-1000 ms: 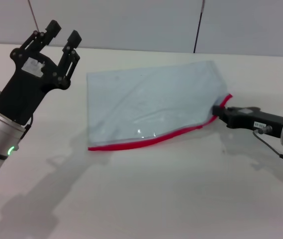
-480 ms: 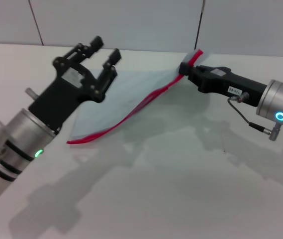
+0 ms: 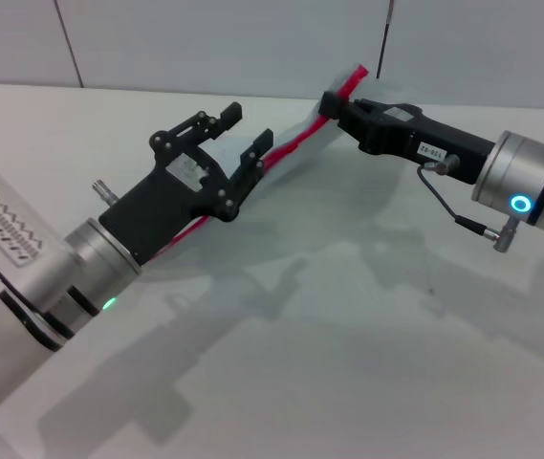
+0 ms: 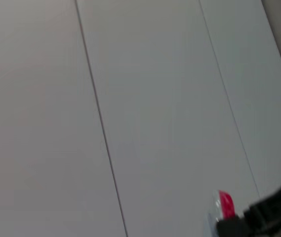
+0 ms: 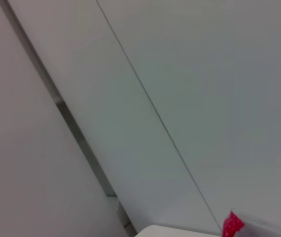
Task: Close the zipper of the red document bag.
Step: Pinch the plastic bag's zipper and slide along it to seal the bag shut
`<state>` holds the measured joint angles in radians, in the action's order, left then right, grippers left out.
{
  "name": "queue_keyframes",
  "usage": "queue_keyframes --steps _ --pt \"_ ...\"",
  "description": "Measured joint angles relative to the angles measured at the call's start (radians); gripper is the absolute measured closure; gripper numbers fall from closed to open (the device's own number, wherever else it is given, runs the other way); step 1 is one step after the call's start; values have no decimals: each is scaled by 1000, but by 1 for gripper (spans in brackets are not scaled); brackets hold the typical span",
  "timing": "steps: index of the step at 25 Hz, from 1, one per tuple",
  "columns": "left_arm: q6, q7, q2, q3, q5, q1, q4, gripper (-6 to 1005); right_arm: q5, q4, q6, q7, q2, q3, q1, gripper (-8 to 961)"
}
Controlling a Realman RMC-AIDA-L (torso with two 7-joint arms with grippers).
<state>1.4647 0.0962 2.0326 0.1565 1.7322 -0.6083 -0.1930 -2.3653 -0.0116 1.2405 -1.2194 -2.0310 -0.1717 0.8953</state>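
The red document bag [image 3: 289, 130] hangs tilted off the table, a pale pouch seen almost edge-on. Its zipper [image 3: 295, 143] is the bright red strip running from the raised corner down toward the table at the left. I cannot make out the slider. My right gripper [image 3: 328, 101] is shut on the raised corner. My left gripper [image 3: 248, 129] is open in front of the strip's middle and hides part of it; whether it touches is unclear. The red tip [image 4: 225, 203] shows in the left wrist view beside the right gripper [image 4: 229, 228], and the same red tip [image 5: 232, 224] appears in the right wrist view.
The white table [image 3: 348, 344] stretches in front of both arms. A grey panelled wall [image 3: 205, 38] stands behind it. The right arm's cable [image 3: 448, 212] loops below its wrist.
The right gripper has carried the bag's corner further up and to the left, tilting the pouch steeper. The left arm has swung right, up against the red edge.
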Motion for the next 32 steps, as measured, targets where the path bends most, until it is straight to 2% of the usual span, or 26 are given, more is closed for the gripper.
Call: queue_keyframes --steps 15,32 --pt "-42 -221 2 -2 16 -2 -42 569 -7 18 2 4 -2 12 16 909" --pt "-81 -244 0 -12 9 -6 -29 585 -8 39 3 5 -1 39 29 896"
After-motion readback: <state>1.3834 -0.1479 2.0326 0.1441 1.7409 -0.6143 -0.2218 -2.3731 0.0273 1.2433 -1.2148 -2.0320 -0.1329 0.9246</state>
